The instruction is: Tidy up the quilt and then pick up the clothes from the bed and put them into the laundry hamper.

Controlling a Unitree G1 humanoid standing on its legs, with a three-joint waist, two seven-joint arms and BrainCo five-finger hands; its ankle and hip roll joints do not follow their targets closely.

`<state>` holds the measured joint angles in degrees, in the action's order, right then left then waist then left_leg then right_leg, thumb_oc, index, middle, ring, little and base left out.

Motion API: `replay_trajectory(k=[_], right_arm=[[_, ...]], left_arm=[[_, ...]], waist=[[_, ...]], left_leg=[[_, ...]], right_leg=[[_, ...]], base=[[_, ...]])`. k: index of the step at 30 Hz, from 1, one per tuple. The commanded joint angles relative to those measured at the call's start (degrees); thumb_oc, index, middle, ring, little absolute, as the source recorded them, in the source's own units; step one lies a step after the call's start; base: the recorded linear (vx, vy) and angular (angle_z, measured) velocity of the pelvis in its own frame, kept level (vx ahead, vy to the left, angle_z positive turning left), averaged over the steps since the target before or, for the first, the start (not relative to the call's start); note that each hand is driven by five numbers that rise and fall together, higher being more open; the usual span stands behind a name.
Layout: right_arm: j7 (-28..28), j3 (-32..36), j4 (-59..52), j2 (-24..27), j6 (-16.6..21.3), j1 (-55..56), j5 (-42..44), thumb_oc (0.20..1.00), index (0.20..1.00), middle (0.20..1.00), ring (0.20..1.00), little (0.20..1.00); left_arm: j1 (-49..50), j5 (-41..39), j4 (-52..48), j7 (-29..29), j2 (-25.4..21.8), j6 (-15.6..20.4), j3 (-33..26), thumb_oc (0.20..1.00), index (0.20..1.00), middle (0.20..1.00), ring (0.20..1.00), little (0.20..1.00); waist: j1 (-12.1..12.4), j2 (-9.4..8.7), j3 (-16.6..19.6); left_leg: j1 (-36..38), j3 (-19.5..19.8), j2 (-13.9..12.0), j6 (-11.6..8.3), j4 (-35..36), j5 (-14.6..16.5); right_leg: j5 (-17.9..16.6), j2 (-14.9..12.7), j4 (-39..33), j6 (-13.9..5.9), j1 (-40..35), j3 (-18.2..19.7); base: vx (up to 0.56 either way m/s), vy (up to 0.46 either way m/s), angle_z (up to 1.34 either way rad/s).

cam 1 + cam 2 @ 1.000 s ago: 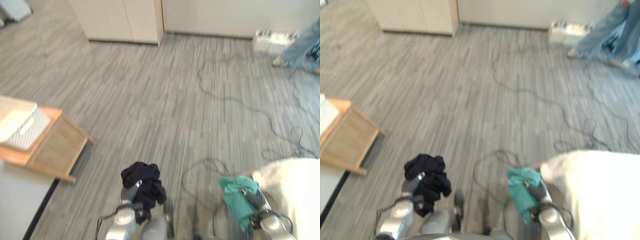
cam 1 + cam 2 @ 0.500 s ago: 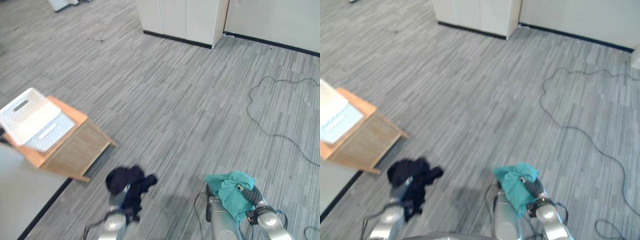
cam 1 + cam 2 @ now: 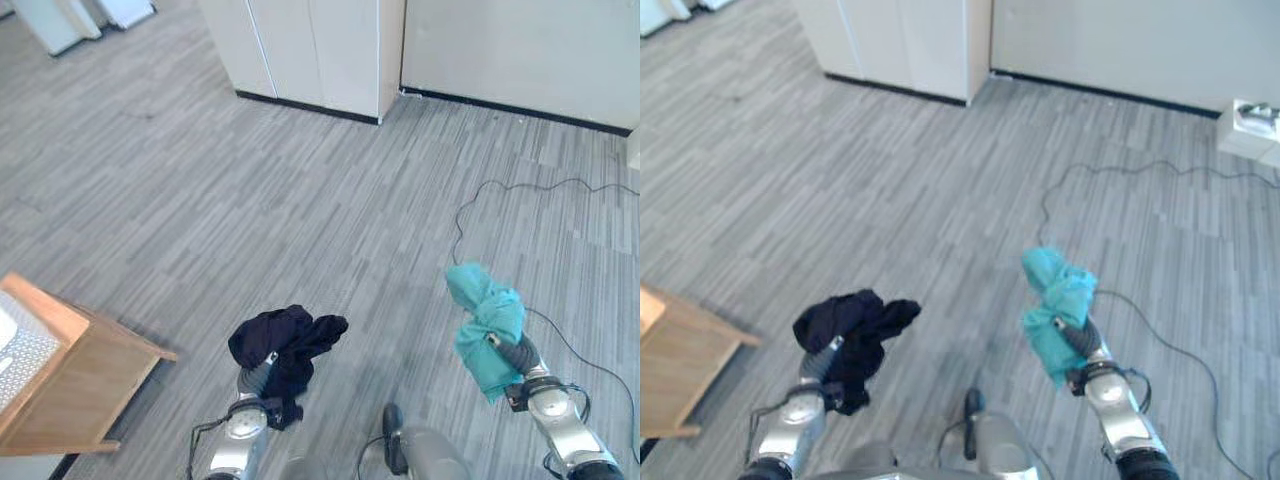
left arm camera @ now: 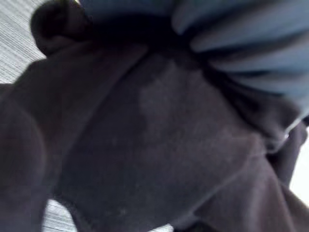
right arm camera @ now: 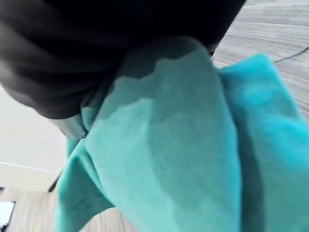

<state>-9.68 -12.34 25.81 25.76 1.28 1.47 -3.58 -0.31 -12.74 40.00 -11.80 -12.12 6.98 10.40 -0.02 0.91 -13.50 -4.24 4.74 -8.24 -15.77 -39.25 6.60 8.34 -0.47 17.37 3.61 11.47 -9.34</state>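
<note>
Grey plank floor (image 3: 330, 190) ahead, white cabinets (image 3: 310, 50) at the far wall, wooden stand (image 3: 70, 385) low at left. Dark garment (image 3: 285, 345) bunched over the left hand (image 3: 258, 375), teal garment (image 3: 485, 325) draped over the raised right hand (image 3: 1072, 335): both clothes lifted off the floor, probably for carrying to the hamper. Fingers buried in cloth on both sides; grip impossible to tell.

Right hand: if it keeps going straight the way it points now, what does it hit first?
Probably nothing close. The right hand, wrapped in the teal cloth, points up-view over bare floor; a cable lies flat along that line, then the far wall. Depth is unclear.
</note>
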Motion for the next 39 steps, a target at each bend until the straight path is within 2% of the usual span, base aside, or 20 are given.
replay_trajectory(k=[1, 3, 4, 6, 8, 11, 14, 19, 20, 21, 22, 23, 26, 27, 31, 33, 34, 36, 38, 39], right_arm=[[2.7, 3.0, -7.0, -2.1, 2.0, -2.6, -0.8, 0.2, 0.2, 0.2, 0.2, 0.2], [3.1, 3.3, -6.3, -2.9, 1.9, -1.5, -1.9, 0.2, 0.2, 0.2, 0.2, 0.2], [3.1, 3.3, -6.3, -2.9, 1.9, -1.5, -1.9, 0.2, 0.2, 0.2, 0.2, 0.2], [3.0, 4.3, -6.6, -3.9, 1.7, 0.2, -1.6, 0.2, 0.2, 0.2, 0.2, 0.2], [3.0, 4.8, -6.5, -3.8, 1.7, 0.6, -1.3, 0.2, 0.2, 0.2, 0.2, 0.2], [2.6, 6.0, -5.5, -3.6, 1.7, 1.3, -0.2, 0.2, 0.2, 0.2, 0.2, 0.2], [2.1, 7.0, -4.6, -3.3, 1.6, 1.9, 0.5, 0.2, 0.2, 0.2, 0.2, 0.2], [2.1, 6.9, -3.9, -3.3, 1.8, 2.2, 0.4, 0.2, 0.2, 0.2, 0.2, 0.2], [2.6, 6.3, -4.2, -2.6, 2.3, 1.7, 1.0, 0.2, 0.2, 0.2, 0.2, 0.2], [2.6, 6.3, -4.2, -2.6, 2.3, 1.7, 1.0, 0.2, 0.2, 0.2, 0.2, 0.2], [2.1, 6.6, -4.8, -1.3, 2.9, 1.1, 1.8, 0.2, 0.2, 0.2, 0.2, 0.2], [1.7, 6.5, -5.6, -0.3, 3.0, 1.0, 2.6, 0.2, 0.2, 0.2, 0.2, 0.2], [2.2, 5.6, -6.0, 1.1, 2.5, -1.1, 1.7, 0.2, 0.2, 0.2, 0.2, 0.2], [2.5, 5.3, -5.7, 1.2, 2.4, -1.7, 1.4, 0.2, 0.2, 0.2, 0.2, 0.2], [2.9, 4.0, -4.7, 0.9, 2.5, -3.1, 1.5, 0.2, 0.2, 0.2, 0.2, 0.2], [3.0, 3.6, -4.1, 0.5, 2.6, -2.8, 1.1, 0.2, 0.2, 0.2, 0.2, 0.2], [2.6, 3.7, -4.2, -0.1, 2.8, -2.2, 0.7, 0.2, 0.2, 0.2, 0.2, 0.2], [3.0, 3.5, -5.3, -1.0, 2.7, -0.6, -0.6, 0.2, 0.2, 0.2, 0.2, 0.2], [3.4, 3.1, -4.9, -2.1, 2.7, 0.2, -1.9, 0.2, 0.2, 0.2, 0.2, 0.2], [3.5, 3.0, -4.5, -2.6, 2.6, 0.2, -2.6, 0.2, 0.2, 0.2, 0.2, 0.2]], left_arm=[[9.3, 1.0, -11.5, 0.7, -1.3, -0.1, -5.9, 0.2, 0.2, 0.2, 0.2, 0.2], [9.7, 2.0, -10.9, 0.6, -1.6, -1.0, -6.1, 0.2, 0.2, 0.2, 0.2, 0.2], [9.7, 2.1, -11.0, 0.6, -1.7, -1.1, -6.0, 0.2, 0.2, 0.2, 0.2, 0.2], [9.5, 2.6, -11.6, -0.3, -2.8, -1.6, -6.2, 0.2, 0.2, 0.2, 0.2, 0.2], [9.1, 3.1, -11.6, -0.5, -3.2, -1.6, -6.1, 0.2, 0.2, 0.2, 0.2, 0.2], [8.1, 4.3, -12.7, 0.1, -4.6, -1.3, -5.5, 0.2, 0.2, 0.2, 0.2, 0.2], [6.3, 5.5, -12.0, -0.7, -5.6, -1.2, -6.4, 0.2, 0.2, 0.2, 0.2, 0.2], [6.1, 5.8, -10.3, -1.2, -5.6, -0.6, -6.5, 0.2, 0.2, 0.2, 0.2, 0.2], [7.0, 4.6, -10.0, -0.9, -4.9, -0.4, -6.7, 0.2, 0.2, 0.2, 0.2, 0.2], [7.0, 4.5, -10.1, -0.9, -4.9, -0.4, -6.7, 0.2, 0.2, 0.2, 0.2, 0.2], [7.1, 3.7, -10.6, -0.5, -3.9, -0.4, -6.3, 0.2, 0.2, 0.2, 0.2, 0.2], [7.2, 3.4, -11.8, 0.6, -3.8, -0.7, -5.8, 0.2, 0.2, 0.2, 0.2, 0.2], [7.0, 3.5, -12.6, 0.2, -3.4, -0.1, -5.8, 0.2, 0.2, 0.2, 0.2, 0.2], [7.4, 3.4, -13.0, 0.0, -3.2, 0.1, -6.0, 0.2, 0.2, 0.2, 0.2, 0.2], [8.1, 3.2, -14.0, -0.1, -3.0, 0.6, -6.2, 0.2, 0.2, 0.2, 0.2, 0.2], [8.7, 3.9, -14.3, 0.0, -3.0, 0.4, -6.4, 0.2, 0.2, 0.2, 0.2, 0.2], [8.7, 5.1, -14.8, 0.3, -3.1, -0.2, -6.3, 0.2, 0.2, 0.2, 0.2, 0.2], [9.6, 5.8, -15.9, 1.3, -3.4, -1.1, -6.9, 0.2, 0.2, 0.2, 0.2, 0.2], [10.2, 6.2, -15.9, 1.5, -3.7, -1.4, -6.8, 0.2, 0.2, 0.2, 0.2, 0.2], [10.1, 6.6, -15.7, 1.6, -4.0, -1.7, -6.6, 0.2, 0.2, 0.2, 0.2, 0.2]], waist=[[10.4, -1.63, 2.2], [10.8, -2.83, 2.6], [10.8, -2.93, 2.6], [7.6, -0.12, 1.6], [6.4, 0.24, 1.2], [3.5, -0.88, 0.4], [1.5, -1.6, 0.3], [0.7, -2.03, 0.6], [0.5, -1.33, 1.0], [0.4, -1.11, 1.0], [0.2, -0.37, 0.3], [0.6, -1.17, -0.9], [2.8, -1.85, -2.5], [3.6, -1.66, -2.7], [6.6, -1.97, -2.3], [7.8, -1.25, -1.2], [8.2, -0.23, -0.6], [8.6, -1.2, 0.4], [9.0, -2.7, 1.2], [9.0, -3.6, 1.3]], left_leg=[[-3.0, -34.7, 7.7, 19.11, 33.1, -5.5], [-0.4, -31.9, 10.0, 21.53, 34.4, -3.7], [-0.4, -31.9, 10.2, 21.64, 34.6, -3.7], [6.3, -25.1, 8.1, 21.55, 38.9, -3.9], [7.7, -22.6, 7.5, 20.77, 40.2, -4.3], [11.8, -13.9, 6.9, 16.28, 42.8, -3.6], [14.1, -8.3, 3.5, 11.57, 44.3, -2.1], [16.4, -4.7, -1.7, 8.44, 44.3, -1.9], [16.0, -4.2, -5.4, 7.74, 42.3, -4.2], [15.9, -4.1, -5.7, 7.6, 42.3, -4.1], [11.2, -7.0, -8.7, 7.78, 32.8, -9.6], [6.8, -9.4, -7.4, 9.26, 21.2, -9.4], [0.9, -3.8, 3.9, 10.72, 10.4, -4.1], [-0.4, -3.7, 5.6, 11.12, 9.4, -2.8], [-6.7, -6.6, 8.1, 12.5, 17.0, -1.8], [-7.5, -10.3, 8.1, 13.08, 26.4, -5.1], [-8.5, -20.7, 5.6, 12.34, 32.9, -10.6], [-5.9, -29.3, 3.9, 14.18, 35.4, -10.8], [-4.1, -27.0, 6.3, 16.72, 35.6, -9.3], [-2.2, -26.7, 7.4, 17.93, 36.9, -8.4]], right_leg=[[0.7, -2.8, -7.9, -11.5, -25.0, -6.9], [-8.9, -5.2, 7.6, -18.16, -21.1, -7.9], [-8.7, -5.4, 8.0, -18.19, -20.8, -8.0], [-10.8, -6.6, 24.7, -18.01, -10.3, -5.9], [-9.7, -8.2, 23.0, -17.0, -8.1, -6.0], [-7.7, -11.9, 0.6, -14.05, -4.6, -2.7], [-15.3, -15.1, -17.6, -16.84, -0.6, 1.3], [-16.3, -14.0, -15.6, -17.57, -0.8, 2.9], [-14.8, -11.6, -14.6, -16.55, -1.3, 3.1], [-14.7, -11.4, -14.6, -16.43, -1.3, 2.9], [-13.2, -10.6, -15.1, -14.47, -4.0, 0.4], [-11.9, -10.2, -16.9, -12.35, -7.7, -1.9], [-10.5, -8.3, -18.9, -10.79, -10.8, -0.1], [-9.8, -7.3, -19.5, -10.71, -12.1, 0.6], [-7.4, -6.7, -21.1, -10.44, -16.0, 1.9], [-5.6, -5.1, -21.8, -10.43, -18.9, 1.6], [-2.6, -3.0, -21.3, -9.98, -22.4, -0.1], [0.4, -2.6, -16.3, -10.48, -24.8, -2.0], [-1.1, -3.6, -9.1, -12.58, -24.4, -2.6], [-4.3, -4.5, -1.9, -15.44, -22.7, -2.8]], base=[[0.85, 0.126, 1.82], [0.55, 0.062, 1.9], [0.36, -0.021, 0.81], [0.59, -0.157, 0.58], [0.47, -0.228, 2.51], [0.58, -0.456, 2.69], [0.53, -0.529, 0.95], [0.33, -0.433, 1.27], [0.18, -0.306, 0.53], [0.33, -0.614, 0.73], [0.29, -0.581, 0.47], [0.35, -0.707, 0.26], [0.25, -0.364, -0.82], [0.25, -0.203, -0.95], [0.34, -0.07, -0.95], [0.5, 0.009, -0.6], [0.57, -0.009, -0.22], [0.7, 0.001, 0.65], [0.53, 0.075, 0.69], [0.42, 0.111, 0.01]])
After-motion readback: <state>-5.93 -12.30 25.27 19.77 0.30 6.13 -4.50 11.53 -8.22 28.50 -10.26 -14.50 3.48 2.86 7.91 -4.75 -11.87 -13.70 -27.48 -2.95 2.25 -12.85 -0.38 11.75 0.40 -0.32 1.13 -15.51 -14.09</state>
